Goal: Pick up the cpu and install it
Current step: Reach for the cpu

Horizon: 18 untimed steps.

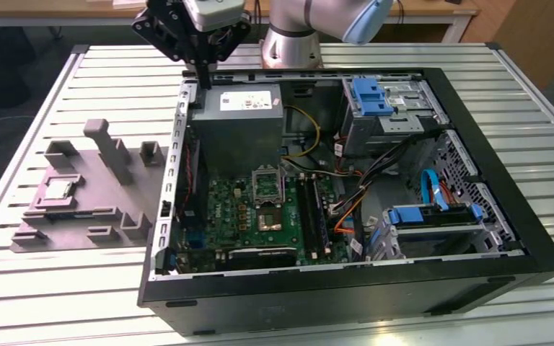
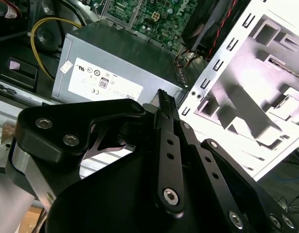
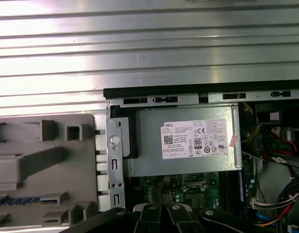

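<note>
1. Black gripper (image 1: 203, 85) hangs pointing down over the rear edge of the computer case (image 1: 354, 292), fingers pressed together, holding nothing.
2. I count one cpu (image 1: 60, 189), seated in the grey fixture (image 1: 104, 209) beside the case.

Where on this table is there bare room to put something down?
Bare slats of the table lie at the exterior view's lower left, bordering the grey tray, and at its right, between the computer case and the table's edge. Crowded: the case's inside, packed with a circuit board and cables, and the tray holding the cpu.
</note>
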Tool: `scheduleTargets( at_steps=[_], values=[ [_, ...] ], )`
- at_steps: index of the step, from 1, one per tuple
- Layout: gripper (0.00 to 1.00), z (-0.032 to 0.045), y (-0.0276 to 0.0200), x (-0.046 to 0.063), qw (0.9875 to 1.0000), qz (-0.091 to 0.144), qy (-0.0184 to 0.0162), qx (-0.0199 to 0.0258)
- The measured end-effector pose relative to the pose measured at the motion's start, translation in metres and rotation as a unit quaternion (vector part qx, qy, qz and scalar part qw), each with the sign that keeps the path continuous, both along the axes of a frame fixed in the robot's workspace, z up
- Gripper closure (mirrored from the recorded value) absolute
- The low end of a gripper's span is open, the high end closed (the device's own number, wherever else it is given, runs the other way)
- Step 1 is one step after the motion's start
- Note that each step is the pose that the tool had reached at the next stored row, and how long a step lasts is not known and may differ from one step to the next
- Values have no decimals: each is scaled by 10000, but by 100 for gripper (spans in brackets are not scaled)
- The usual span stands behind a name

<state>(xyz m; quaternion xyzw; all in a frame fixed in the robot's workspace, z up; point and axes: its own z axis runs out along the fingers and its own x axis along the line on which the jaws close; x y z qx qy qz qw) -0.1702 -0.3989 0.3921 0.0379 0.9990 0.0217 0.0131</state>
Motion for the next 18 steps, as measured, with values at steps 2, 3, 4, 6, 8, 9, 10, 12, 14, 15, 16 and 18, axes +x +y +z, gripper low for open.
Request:
scheduleTargets(
  at_steps=[2, 3, 4, 6, 8, 9, 10, 12, 14, 15, 16, 18],
  values=[
    [89, 0, 0, -6, 10000, 0, 0, 0],
    [89, 0, 0, -9, 10000, 0, 0, 0],
    [89, 0, 0, -12, 10000, 0, 0, 0],
    [89, -1, 0, -18, 10000, 0, 0, 0],
    [89, -1, 0, -24, 10000, 0, 0, 0],
    [89, -1, 0, -27, 10000, 0, 0, 0],
    [89, -1, 0, -31, 10000, 0, 0, 0],
    [89, -2, 0, -36, 10000, 0, 0, 0],
    [89, -2, 0, -41, 10000, 0, 0, -1],
    [89, -2, 0, -44, 10000, 0, 0, 0],
    [89, -2, 0, -47, 10000, 0, 0, 0],
    [89, -3, 0, -52, 10000, 0, 0, 0]
  ],
)
